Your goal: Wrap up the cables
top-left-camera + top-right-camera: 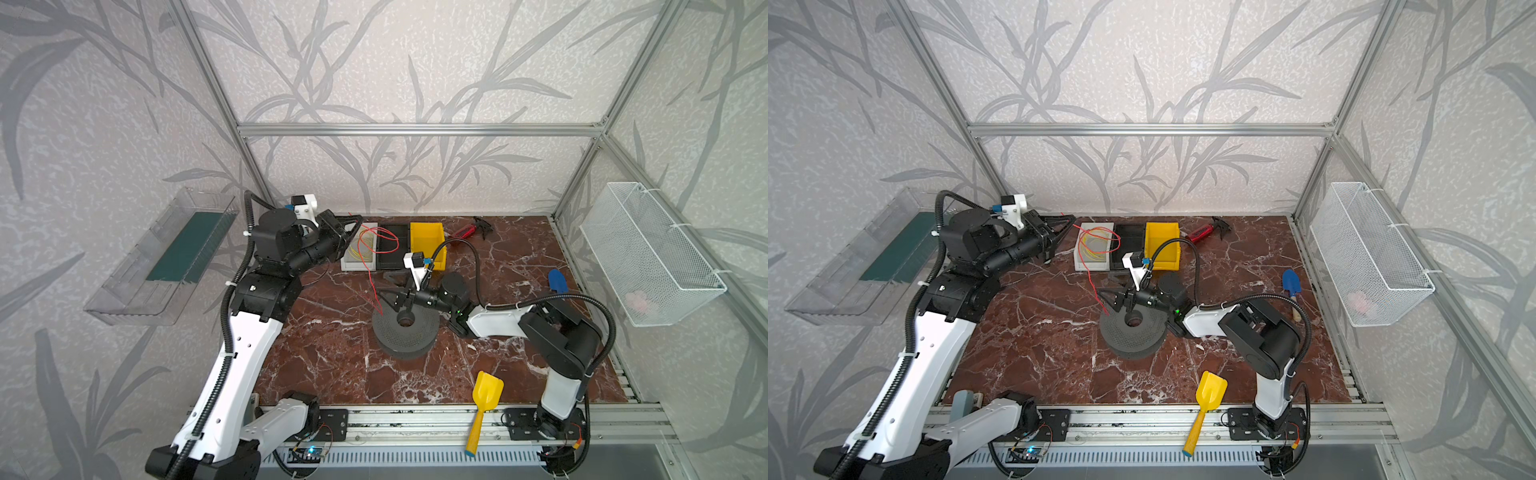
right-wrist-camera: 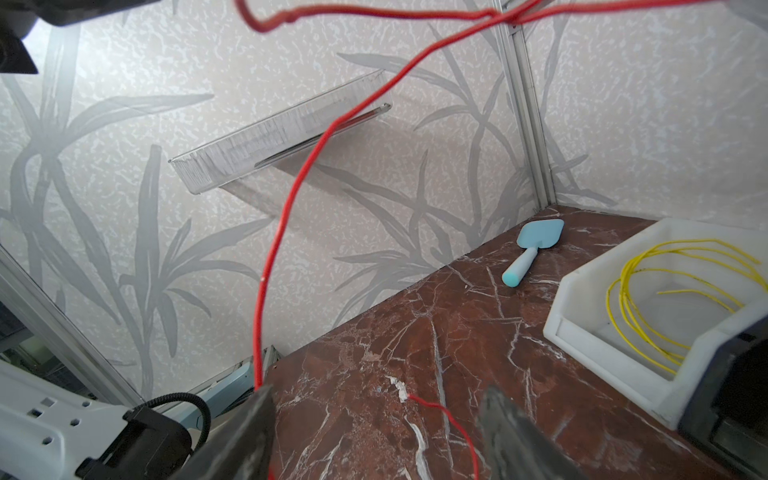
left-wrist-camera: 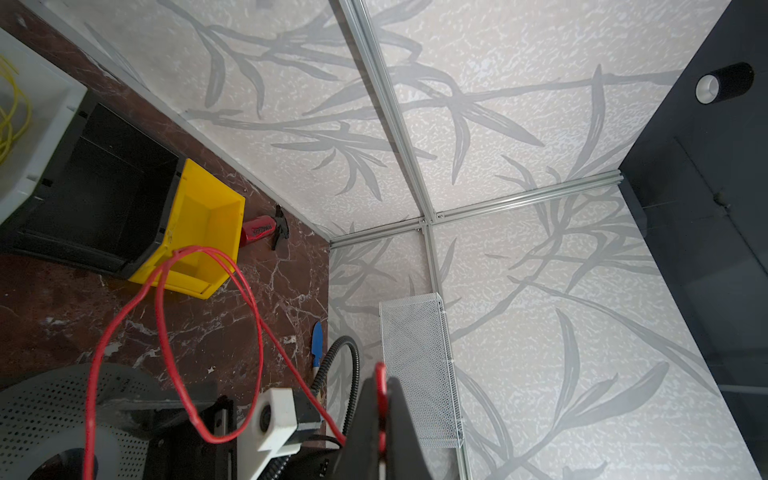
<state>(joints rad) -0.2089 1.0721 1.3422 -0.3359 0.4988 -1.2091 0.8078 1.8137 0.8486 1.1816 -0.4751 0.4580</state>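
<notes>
Red cable (image 1: 372, 284) in both top views slopes from the left jaws, raised beside the white bin (image 1: 353, 266), down to the grey perforated spool (image 1: 415, 336), where the right jaws hover. In the left wrist view, the left jaws are pressed together, pinching the cable's upper end. In the right wrist view, the right jaws are spread, with the strand beside one jaw. Closing low on it under gentle tension should wind it neatly. The yellow cable (image 2: 609, 303) lies coiled in the bin.
</notes>
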